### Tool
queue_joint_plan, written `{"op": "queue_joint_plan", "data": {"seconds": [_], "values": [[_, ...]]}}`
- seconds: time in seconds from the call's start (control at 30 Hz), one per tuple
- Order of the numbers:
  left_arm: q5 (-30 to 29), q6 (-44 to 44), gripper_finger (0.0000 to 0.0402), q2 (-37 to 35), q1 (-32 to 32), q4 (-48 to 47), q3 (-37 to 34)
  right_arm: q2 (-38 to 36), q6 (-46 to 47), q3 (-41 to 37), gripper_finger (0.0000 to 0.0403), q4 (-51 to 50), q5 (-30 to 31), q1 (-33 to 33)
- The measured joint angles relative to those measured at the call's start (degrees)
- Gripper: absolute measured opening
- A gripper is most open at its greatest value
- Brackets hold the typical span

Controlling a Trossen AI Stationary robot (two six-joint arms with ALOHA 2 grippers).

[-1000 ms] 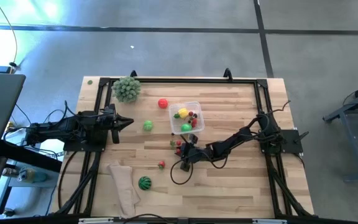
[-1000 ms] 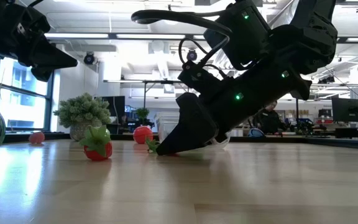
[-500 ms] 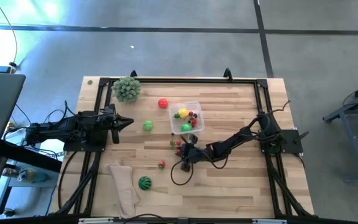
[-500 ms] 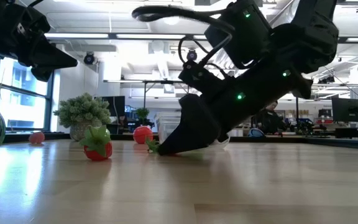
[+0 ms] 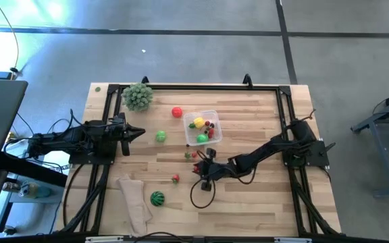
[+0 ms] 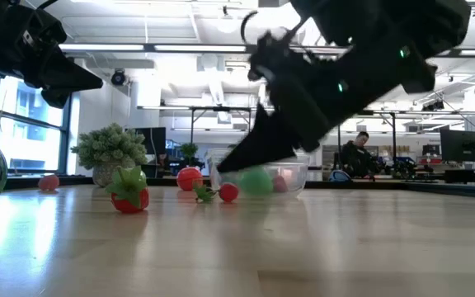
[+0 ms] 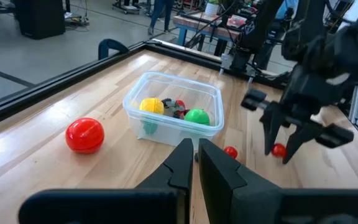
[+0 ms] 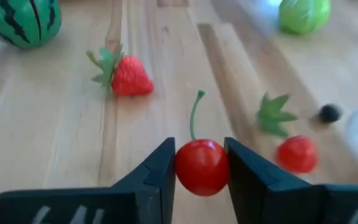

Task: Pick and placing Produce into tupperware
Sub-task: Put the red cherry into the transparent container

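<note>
Right gripper (image 8: pixel 201 163) clamps a red cherry (image 8: pixel 201 167) across its round body, lifted just off the table near the tupperware (image 5: pixel 204 118). Looks light, hard, slick plastic; grip the body, not the thin stem. Loose strawberry (image 8: pixel 128 74) and watermelon ball (image 5: pixel 157 198) remain out. Left gripper (image 5: pixel 139 131) shut, empty, parked aside.
</note>
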Motion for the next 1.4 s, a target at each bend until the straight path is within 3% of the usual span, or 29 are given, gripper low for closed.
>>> {"op": "queue_joint_plan", "data": {"seconds": [0.5, 0.67, 0.83, 0.97, 1.13, 1.4], "values": [[0.00, -0.01, 0.0017, 0.00, -0.01, 0.02, 0.00, -21.77, -17.49, 0.15, 0.0095, -3.52, 0.00, -1.08], [0.00, 0.00, 0.0017, 0.00, 0.00, 0.02, 0.01, -31.21, -23.29, 0.20, 0.0095, -4.06, -0.07, -5.16], [0.00, -0.01, 0.0017, 0.00, -0.01, 0.01, 0.00, -36.84, -23.22, 0.44, 0.0095, -8.42, -1.55, -12.66], [0.00, -0.02, 0.0017, 0.00, -0.02, 0.02, 0.01, -35.55, -18.94, 3.46, 0.0095, -15.36, -7.12, -20.24], [0.00, 0.00, 0.0017, 0.00, 0.00, 0.00, -0.02, -27.85, -13.75, 9.84, 0.0095, -28.39, -14.19, -27.87], [0.00, -0.01, 0.0017, 0.00, -0.01, 0.02, 0.01, -12.73, -11.85, 18.65, 0.0095, -42.51, -20.83, -32.59]]}}
